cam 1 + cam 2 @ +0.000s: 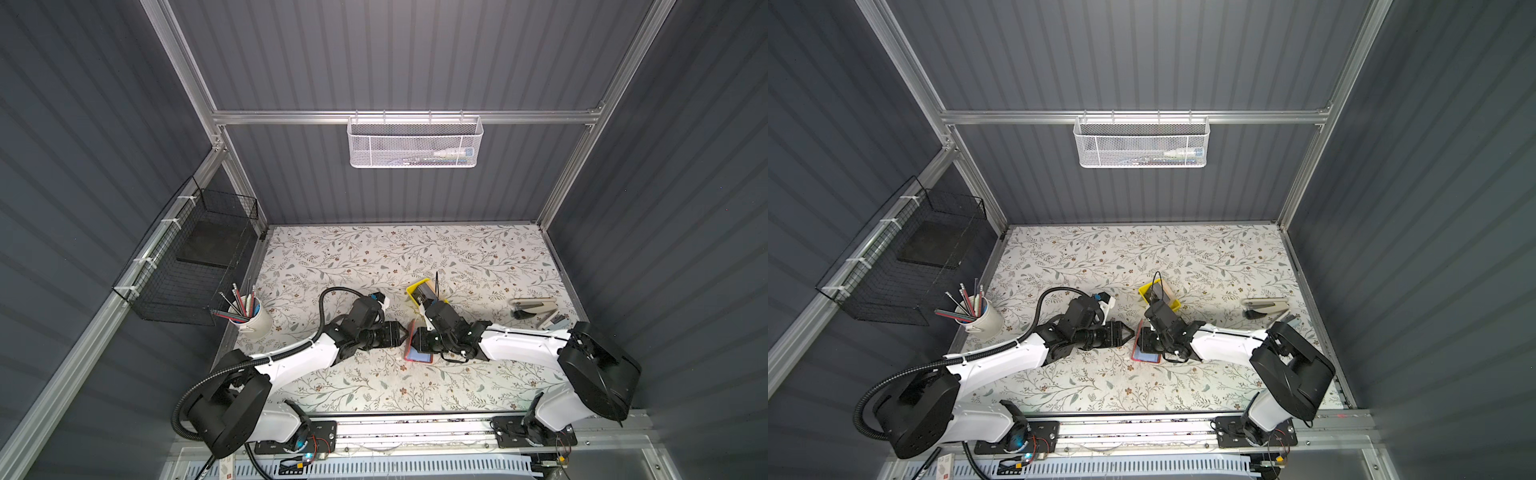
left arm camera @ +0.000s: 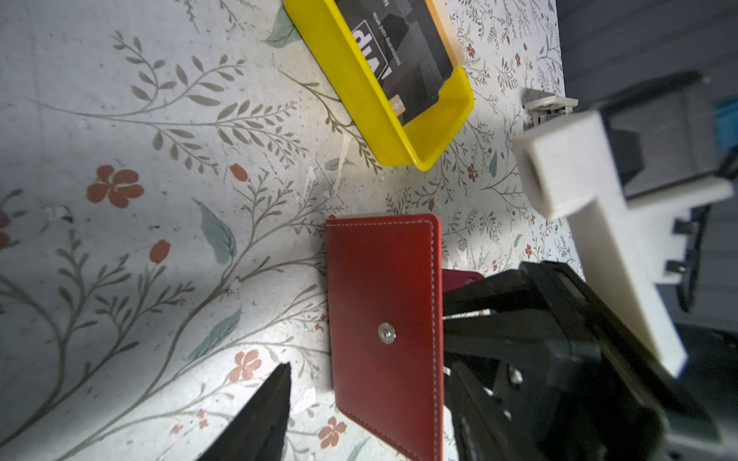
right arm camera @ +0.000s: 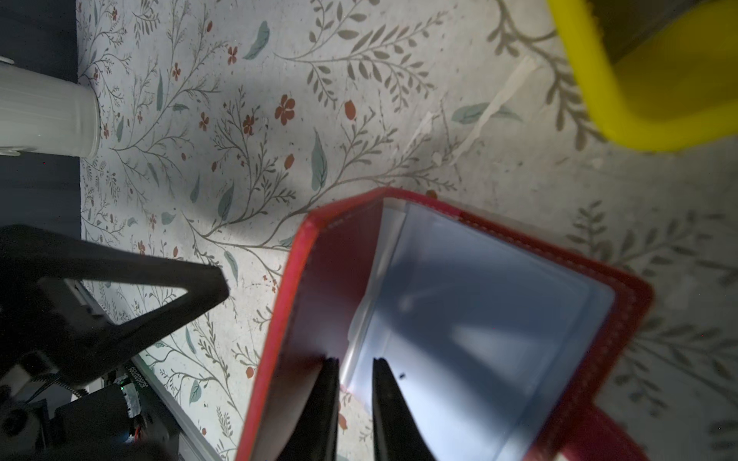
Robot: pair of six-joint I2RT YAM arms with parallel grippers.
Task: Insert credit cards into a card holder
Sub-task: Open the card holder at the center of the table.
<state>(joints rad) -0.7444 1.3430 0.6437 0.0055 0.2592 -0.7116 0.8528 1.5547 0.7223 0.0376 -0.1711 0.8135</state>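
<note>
The red card holder (image 1: 417, 355) (image 1: 1146, 357) stands half open mid-table. One cover is raised and shows its snap stud (image 2: 386, 333). The bluish clear sleeves (image 3: 479, 319) lie on the flat cover. My right gripper (image 3: 355, 361) reaches down inside the holder, its jaws a narrow gap apart. One finger rests against the raised cover's inner face, and a sleeve's folded edge lies in the gap. My left gripper (image 1: 404, 334) is open just outside the raised cover, with both fingertips (image 2: 275, 391) showing. Dark credit cards (image 2: 403, 52) with "Vip" lettering lie in a yellow tray (image 2: 359, 99).
The yellow tray (image 1: 413, 293) sits just behind the holder. A white cup (image 1: 255, 320) of pencils stands at the left edge, and a stapler (image 1: 534, 307) lies at the right. A black wire basket (image 1: 195, 266) hangs on the left wall and a white mesh basket (image 1: 415, 143) on the back rail.
</note>
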